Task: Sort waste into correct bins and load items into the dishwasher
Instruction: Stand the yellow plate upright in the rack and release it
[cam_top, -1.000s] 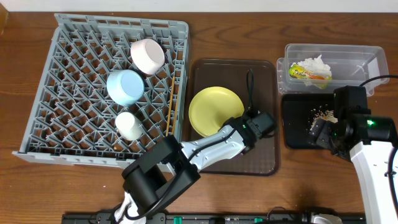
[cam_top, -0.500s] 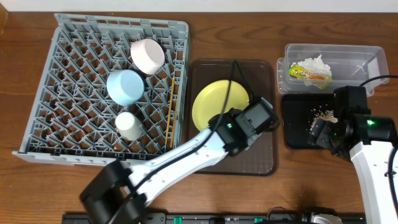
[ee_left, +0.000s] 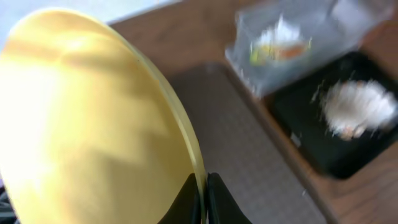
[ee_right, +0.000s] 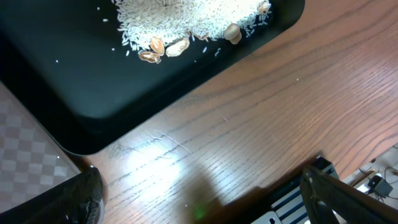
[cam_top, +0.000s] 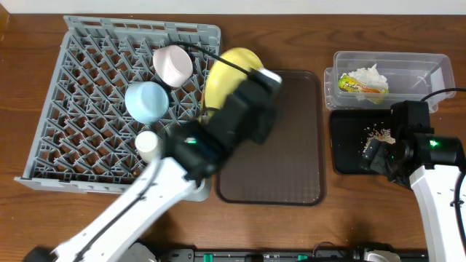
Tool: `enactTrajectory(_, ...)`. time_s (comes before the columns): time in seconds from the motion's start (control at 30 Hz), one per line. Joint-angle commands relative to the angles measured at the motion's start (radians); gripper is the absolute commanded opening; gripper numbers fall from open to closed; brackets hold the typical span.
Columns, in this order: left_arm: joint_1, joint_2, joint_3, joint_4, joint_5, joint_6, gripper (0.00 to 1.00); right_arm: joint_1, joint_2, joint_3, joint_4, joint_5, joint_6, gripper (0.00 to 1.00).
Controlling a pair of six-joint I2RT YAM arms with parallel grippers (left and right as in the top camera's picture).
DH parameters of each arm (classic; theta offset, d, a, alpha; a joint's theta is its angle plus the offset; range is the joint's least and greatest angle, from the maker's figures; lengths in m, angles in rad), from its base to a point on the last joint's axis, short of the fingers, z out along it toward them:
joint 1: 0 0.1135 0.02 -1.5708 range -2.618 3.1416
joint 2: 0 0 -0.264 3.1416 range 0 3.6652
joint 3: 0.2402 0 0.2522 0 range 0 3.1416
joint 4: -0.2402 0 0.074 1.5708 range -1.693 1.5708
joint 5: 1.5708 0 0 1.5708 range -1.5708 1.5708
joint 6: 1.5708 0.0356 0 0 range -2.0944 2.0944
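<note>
My left gripper (cam_top: 234, 91) (ee_left: 204, 186) is shut on the rim of the round yellow plate (cam_top: 227, 67) (ee_left: 93, 118). It holds the plate lifted and tilted on edge over the right side of the grey dish rack (cam_top: 87, 131). The rack holds the white bowl (cam_top: 172, 64), the light blue bowl (cam_top: 145, 100) and the small white cup (cam_top: 148, 144). The chopsticks are hidden under my arm. The clear tub (cam_top: 422, 69) holds the wrapper (cam_top: 362, 85) and the tissue (cam_top: 371, 73). The crumbs (cam_top: 378, 133) (ee_right: 186, 15) lie in the black tray (cam_top: 348, 156) (ee_right: 93, 93). My right gripper (cam_top: 377, 154) (ee_right: 205, 199) is open and empty beside that tray.
The dark brown serving tray (cam_top: 291, 145) (ee_left: 249, 162) lies between the rack and the black tray, with nothing on it. My left arm crosses the rack's front right corner. The table's front edge shows in the right wrist view.
My left gripper lifted the yellow plate off the brown tray, carried it up and left to the rack's right side, and turned it on edge. The right arm has not moved.
</note>
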Motion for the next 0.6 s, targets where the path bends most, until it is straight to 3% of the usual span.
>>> enactTrajectory(0.0,0.142,-0.047,0.022,0.01,0.312,-0.025,0.06,-0.006,-0.011,0.018,0.0,0.003,0.016,0.99)
enactTrajectory(0.3,0.473,-0.008,0.022,0.011,0.882,-0.046,0.06,-0.006,-0.011,0.018,0.0,0.003,0.017,0.99)
enactTrajectory(0.57,0.668,0.132,0.022,0.01,1.176,-0.047,0.06,-0.006,-0.011,0.018,0.0,0.003,0.017,0.99)
